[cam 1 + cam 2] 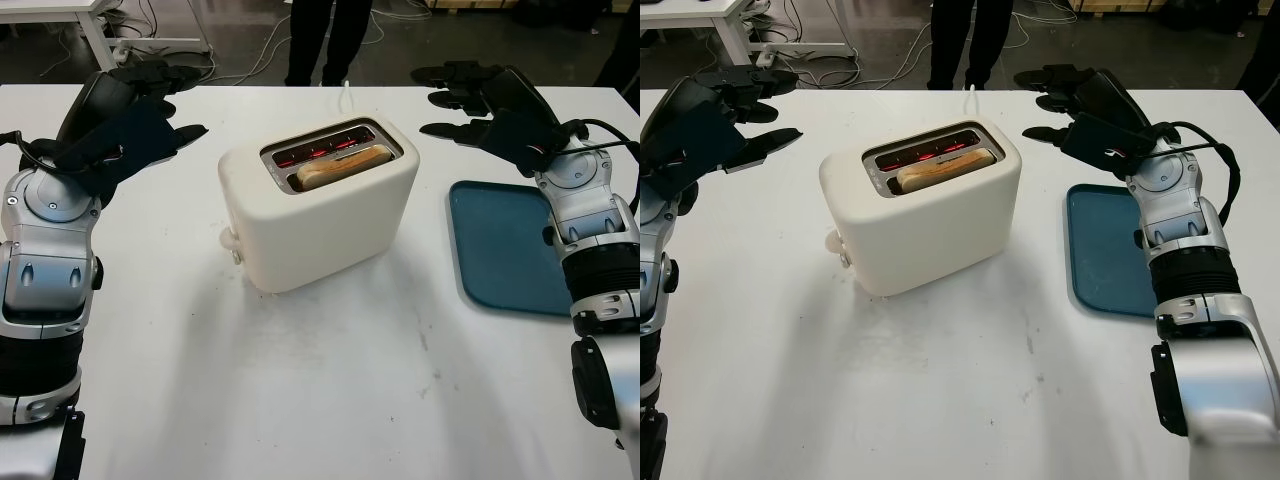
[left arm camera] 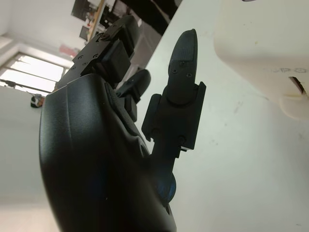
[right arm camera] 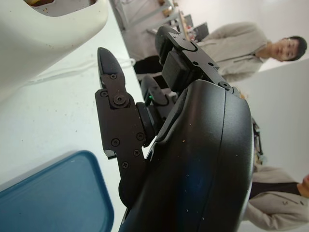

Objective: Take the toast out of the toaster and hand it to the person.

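Note:
A cream toaster (image 1: 320,215) stands in the middle of the white table, its slots glowing red. A slice of toast (image 1: 345,165) pokes up from the near slot. My left hand (image 1: 150,105) hovers open to the left of the toaster, apart from it. My right hand (image 1: 470,100) hovers open to the right of the toaster, above the table's far side. In the left wrist view the toaster's lower corner (image 2: 270,43) lies beyond my fingers (image 2: 181,92). The right wrist view has the toaster's edge (image 3: 48,38) past my fingers (image 3: 116,130).
A dark blue tray (image 1: 505,245) lies on the table at the right, below my right forearm. A person in dark trousers (image 1: 325,40) stands behind the table's far edge. Other people (image 3: 246,48) are in the room's background. Cables trail on the floor beyond.

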Action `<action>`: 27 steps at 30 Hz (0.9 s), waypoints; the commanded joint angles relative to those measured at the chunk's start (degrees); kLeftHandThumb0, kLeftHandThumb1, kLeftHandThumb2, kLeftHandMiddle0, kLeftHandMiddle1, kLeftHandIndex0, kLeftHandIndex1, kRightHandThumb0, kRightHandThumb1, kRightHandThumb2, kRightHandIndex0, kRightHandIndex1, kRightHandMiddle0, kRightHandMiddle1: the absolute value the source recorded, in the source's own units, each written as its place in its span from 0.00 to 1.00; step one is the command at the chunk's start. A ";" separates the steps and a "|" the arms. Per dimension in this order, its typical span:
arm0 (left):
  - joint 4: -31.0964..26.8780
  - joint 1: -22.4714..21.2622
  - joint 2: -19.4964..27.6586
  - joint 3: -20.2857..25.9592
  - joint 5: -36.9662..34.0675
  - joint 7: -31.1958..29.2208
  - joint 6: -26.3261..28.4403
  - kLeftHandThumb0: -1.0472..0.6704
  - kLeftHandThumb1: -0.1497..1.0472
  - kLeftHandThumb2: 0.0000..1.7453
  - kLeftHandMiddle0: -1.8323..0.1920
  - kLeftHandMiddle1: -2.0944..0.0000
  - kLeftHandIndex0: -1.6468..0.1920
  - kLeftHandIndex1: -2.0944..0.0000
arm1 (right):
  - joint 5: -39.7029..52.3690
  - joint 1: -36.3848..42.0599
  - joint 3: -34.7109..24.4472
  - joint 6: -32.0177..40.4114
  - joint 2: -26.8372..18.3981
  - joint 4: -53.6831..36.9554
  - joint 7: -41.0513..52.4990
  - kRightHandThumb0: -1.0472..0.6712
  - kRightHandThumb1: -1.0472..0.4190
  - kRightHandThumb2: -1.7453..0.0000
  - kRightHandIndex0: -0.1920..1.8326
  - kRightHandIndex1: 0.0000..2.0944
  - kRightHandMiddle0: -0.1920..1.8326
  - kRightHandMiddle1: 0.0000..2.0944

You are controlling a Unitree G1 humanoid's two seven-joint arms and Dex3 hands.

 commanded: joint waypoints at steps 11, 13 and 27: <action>-0.78 0.18 0.54 0.05 0.11 0.10 0.28 0.36 0.89 0.09 0.80 0.62 0.61 0.97 | 0.23 0.27 -0.06 -0.16 0.24 -1.14 -0.24 0.43 0.09 0.98 0.39 0.00 0.38 0.00; -0.81 0.14 0.38 0.16 -0.02 0.17 0.44 0.37 0.89 0.09 0.80 0.63 0.61 0.97 | 0.26 0.21 -0.07 -0.36 0.29 -0.88 -0.29 0.43 0.09 0.98 0.39 0.00 0.38 0.00; -0.68 -0.03 0.30 -0.06 -0.06 0.31 0.02 0.38 0.89 0.09 0.80 0.63 0.61 0.97 | 0.36 0.22 -0.18 -0.54 0.20 -0.81 -0.27 0.44 0.09 0.98 0.39 0.00 0.38 0.00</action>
